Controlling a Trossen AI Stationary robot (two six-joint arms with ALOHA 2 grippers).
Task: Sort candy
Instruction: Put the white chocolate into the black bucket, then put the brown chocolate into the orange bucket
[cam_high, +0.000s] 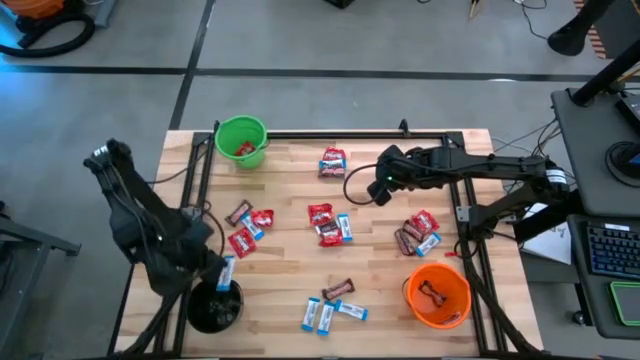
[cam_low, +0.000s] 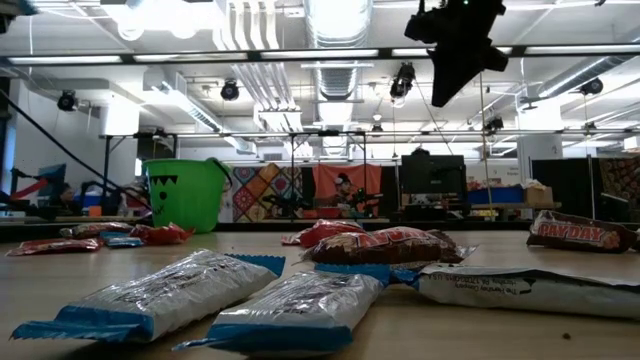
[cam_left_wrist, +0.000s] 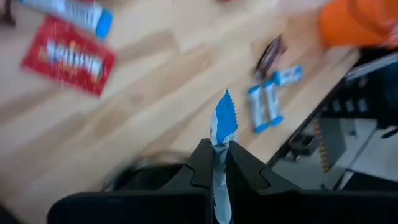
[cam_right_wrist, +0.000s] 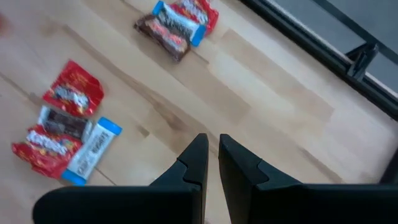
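The left gripper (cam_high: 224, 272) hangs just above the black bucket (cam_high: 214, 308) at the table's (cam_high: 290, 200) near left corner, clenched on a blue-and-white packet (cam_left_wrist: 224, 121) that stands up between its fingers, just over the bucket's rim. Up from the black bucket, at the far left corner, stands the green bucket (cam_high: 241, 141) with something red inside. Between the two buckets lies a small cluster of candy (cam_high: 248, 228): red packets, a blue-and-white one and a dark bar.

Right of the black bucket, along the near edge, three blue-and-white packets (cam_high: 330, 314) lie close together with a dark brown bar (cam_high: 338, 290) just beyond them. Farther from the black bucket, at mid-table, a central heap (cam_high: 328, 224) holds a red packet, a dark bar and a blue-and-white packet touching. Beyond it, near the far edge, lies another small pile (cam_high: 332, 162) of mixed wrappers.

The right gripper (cam_high: 379, 186) hovers over bare wood to the right of the central heap, its fingers nearly closed with only a thin gap and nothing between them. Farthest from the black bucket, a right-hand group (cam_high: 418, 232) of red, brown and blue-and-white candies lies just above the orange bucket (cam_high: 437, 295), which holds a dark bar.
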